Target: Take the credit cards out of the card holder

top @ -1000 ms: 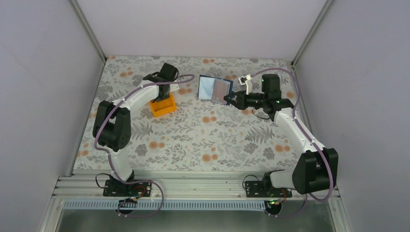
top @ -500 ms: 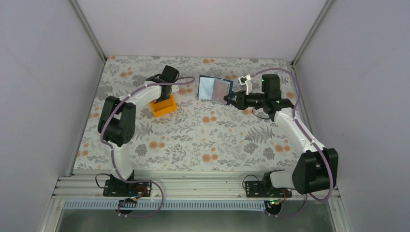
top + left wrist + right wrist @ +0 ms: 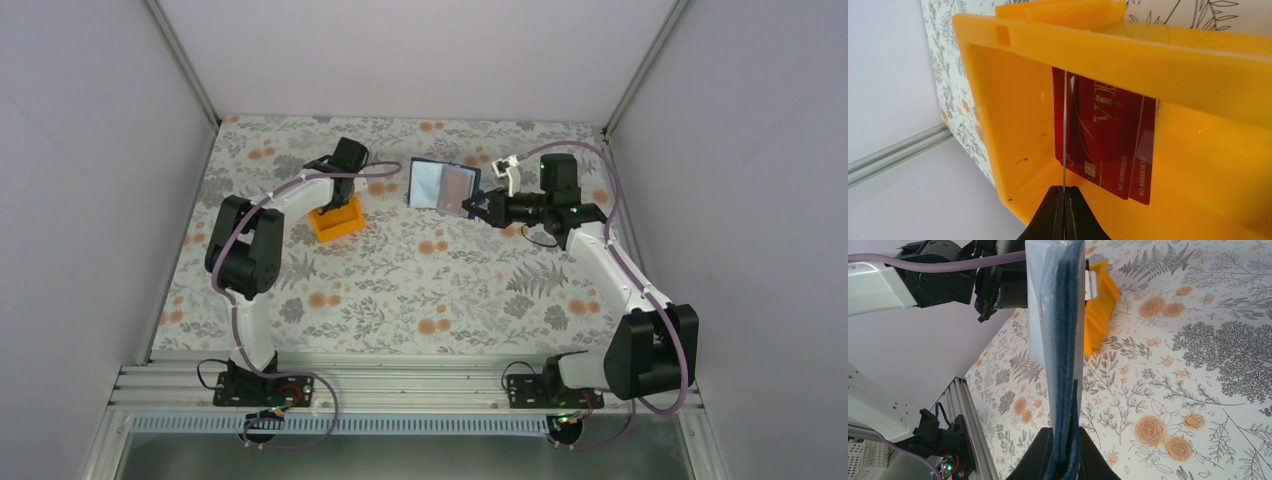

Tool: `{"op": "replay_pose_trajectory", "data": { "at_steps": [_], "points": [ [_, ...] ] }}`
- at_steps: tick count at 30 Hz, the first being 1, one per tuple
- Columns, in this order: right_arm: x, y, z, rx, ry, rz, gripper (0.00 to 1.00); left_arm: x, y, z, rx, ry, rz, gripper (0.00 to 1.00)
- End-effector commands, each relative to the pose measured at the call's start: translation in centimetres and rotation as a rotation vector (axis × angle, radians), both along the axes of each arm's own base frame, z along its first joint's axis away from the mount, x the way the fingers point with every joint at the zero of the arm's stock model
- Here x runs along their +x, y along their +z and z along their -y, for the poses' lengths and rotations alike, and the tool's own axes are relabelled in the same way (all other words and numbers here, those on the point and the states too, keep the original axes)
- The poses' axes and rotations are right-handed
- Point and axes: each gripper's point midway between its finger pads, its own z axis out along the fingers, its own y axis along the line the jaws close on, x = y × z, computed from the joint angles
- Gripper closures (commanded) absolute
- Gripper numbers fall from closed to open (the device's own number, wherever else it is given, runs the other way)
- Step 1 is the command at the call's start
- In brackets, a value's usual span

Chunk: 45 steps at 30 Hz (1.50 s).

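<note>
Left wrist, writing: gold letters "VI" (the rest hides behind the tray wall) and white numbers that start "NO. 8888" near the bottom edge of the red credit cards (image 3: 1113, 145).
Left wrist, red credit cards: two of them lie one over the other inside the orange tray (image 3: 1008, 125).
Left wrist, left end effector (image 3: 1064, 202): pinched tight on one more credit card (image 3: 1065, 150). This card shows only as a thin line, edge-on, and it reaches into the tray in front of the others.
Right wrist, right end effector (image 3: 1060, 452): squeezed onto the near edge of the blue card holder (image 3: 1060, 340).
Right wrist, card holder: it sticks straight out from the fingers, seen edge-on, with the flowery tabletop (image 3: 1198, 365) behind it. A bit of the orange tray peeks out past it.
Top view, card holder: open, its inside facing the camera, near the back of the tabletop. The right end effector holds it at its right edge.
Top view, orange tray: left of the card holder and apart from it, just below the wrist of the left arm.
Top view, what changed: the big elbow joint of the left arm has moved up and a little to the right since a second ago. Its wrist has slid a little to the right too.
Top view, what stayed: the right arm, the card holder and the orange tray are where they were.
</note>
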Motion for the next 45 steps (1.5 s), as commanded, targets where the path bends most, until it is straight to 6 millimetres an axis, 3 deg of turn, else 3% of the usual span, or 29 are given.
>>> {"op": "replay_pose_trajectory", "data": {
  "at_steps": [1, 4, 9, 13, 16, 21, 25, 27, 31, 32, 34, 36, 40, 45],
  "points": [
    [0.1, 1.4, 0.0, 0.016, 0.016, 0.039, 0.96, 0.2, -0.4, 0.1, -0.013, -0.003, -0.009, 0.98],
    [0.2, 1.4, 0.0, 0.016, 0.017, 0.037, 0.96, -0.1, -0.9, 0.2, -0.022, -0.006, -0.032, 0.94],
    [0.1, 1.4, 0.0, 0.016, 0.017, 0.038, 0.96, -0.6, -0.6, 0.7, -0.067, -0.005, -0.048, 0.66],
    [0.0, 1.4, 0.0, 0.017, 0.021, 0.038, 0.96, -0.5, 0.5, 0.5, -0.058, -0.007, -0.030, 0.56],
    [0.1, 1.4, 0.0, 0.016, 0.020, 0.037, 0.96, -0.2, 2.3, 0.9, -0.087, -0.011, 0.001, 0.51],
    [0.0, 1.4, -0.1, 0.018, 0.023, 0.036, 0.96, -0.3, 7.9, 3.0, -0.273, -0.020, 0.065, 0.47],
    [-0.2, 1.8, -0.2, 0.029, 0.034, 0.040, 0.96, -2.1, 13.3, 6.3, -0.527, -0.084, 0.066, 0.37],
    [-0.3, 2.1, -0.2, 0.035, 0.040, 0.047, 0.96, -3.6, 16.7, 8.8, -0.695, -0.155, 0.060, 0.29],
    [-0.8, 2.8, -0.6, 0.067, 0.073, 0.055, 0.96, -9.6, 23.5, 14.5, -1.092, -0.403, -0.019, 0.01],
    [-1.1, 3.1, -0.7, 0.077, 0.085, 0.058, 0.96, -11.1, 24.5, 15.4, -1.169, -0.459, -0.043, 0.00],
    [-1.5, 3.5, -0.9, 0.096, 0.109, 0.065, 0.96, -13.5, 25.0, 16.7, -1.285, -0.513, -0.142, 0.00],
    [-2.0, 4.0, -1.1, 0.119, 0.142, 0.073, 0.96, -14.6, 25.0, 17.5, -1.360, -0.516, -0.218, 0.00],
    [-3.3, 4.7, -1.7, 0.161, 0.214, 0.088, 0.96, -14.6, 24.4, 18.0, -1.432, -0.474, -0.265, 0.00],
    [-5.2, 5.6, -2.8, 0.188, 0.302, 0.127, 0.96, -14.9, 21.7, 18.1, -1.438, -0.436, -0.312, 0.00]
  ]
}}
